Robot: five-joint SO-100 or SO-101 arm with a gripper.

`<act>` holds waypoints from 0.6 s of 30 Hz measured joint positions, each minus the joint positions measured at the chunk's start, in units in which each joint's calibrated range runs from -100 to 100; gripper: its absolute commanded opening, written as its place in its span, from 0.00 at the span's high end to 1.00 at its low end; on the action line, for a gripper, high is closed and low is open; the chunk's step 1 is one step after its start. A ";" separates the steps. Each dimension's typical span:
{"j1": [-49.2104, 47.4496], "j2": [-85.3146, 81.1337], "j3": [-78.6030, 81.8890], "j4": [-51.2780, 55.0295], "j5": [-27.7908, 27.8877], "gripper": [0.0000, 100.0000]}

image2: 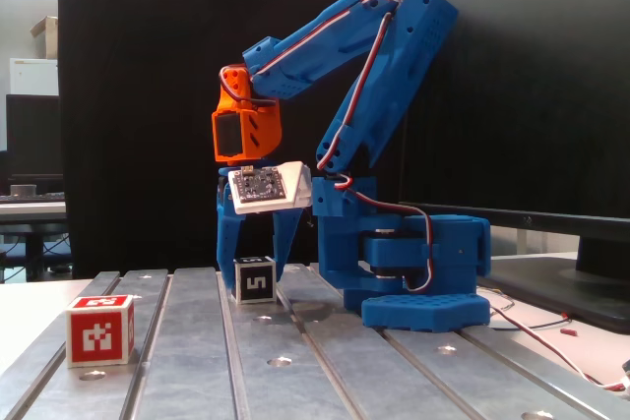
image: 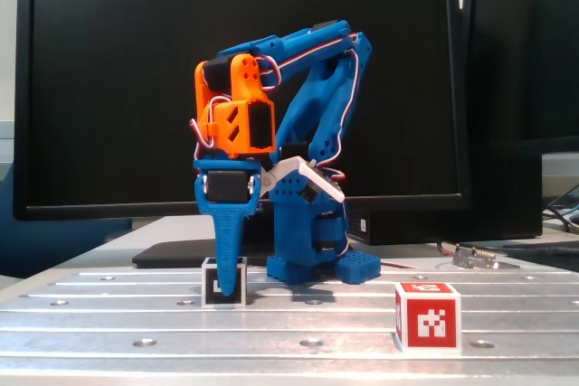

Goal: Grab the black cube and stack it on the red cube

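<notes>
Cubes: two counted, one black, one red; both rest on the metal table, well apart from each other
Black cube (image: 223, 282): one; in a fixed view it sits left of centre, towards the far edge of the table, its front face partly hidden by a blue finger; in a fixed view (image2: 254, 279) its side face shows a white "5"
Red cube (image: 427, 316): one; near the front edge, right of centre in that fixed view; in a fixed view (image2: 99, 330) it stands near the front left corner; white blocky marker on the face; nothing touches it
Arm (image: 312, 88): one, blue with an orange wrist section; folded over, wrist pointing down
Gripper (image: 223, 268): one; fingers straddle the black cube, tips down at the table; jaws parted around it in a fixed view (image2: 258, 272); whether the fingers touch the cube's sides, cannot tell
Table (image: 298, 318): one slotted metal plate; screw holes along the grooves
Monitors: one dark screen (image: 118, 88) behind the arm; another at the right edge
</notes>
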State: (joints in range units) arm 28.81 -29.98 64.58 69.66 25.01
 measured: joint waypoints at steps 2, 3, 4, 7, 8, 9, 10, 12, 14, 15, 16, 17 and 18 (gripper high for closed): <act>0.00 0.00 0.00 0.00 0.00 0.85; 0.00 0.00 -0.45 0.34 0.00 0.85; 0.00 0.00 -1.09 0.60 0.00 0.85; 0.00 0.00 -3.08 2.23 0.00 0.85; 0.00 0.00 -3.62 2.41 0.00 0.85; 0.00 0.00 -4.08 2.66 0.00 0.85; 0.00 0.00 -4.35 2.84 0.00 0.85; 0.00 0.00 -4.98 3.09 0.00 0.85; -1.11 0.00 -6.52 4.13 0.00 0.85; -2.07 0.00 -7.43 4.90 0.00 0.85; -3.19 0.00 -8.79 5.93 0.00 0.85; -4.07 0.00 -10.14 6.70 0.00 0.85; -4.89 0.00 -11.68 7.65 0.00 0.85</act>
State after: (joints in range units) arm 23.93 -29.98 52.90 77.31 25.01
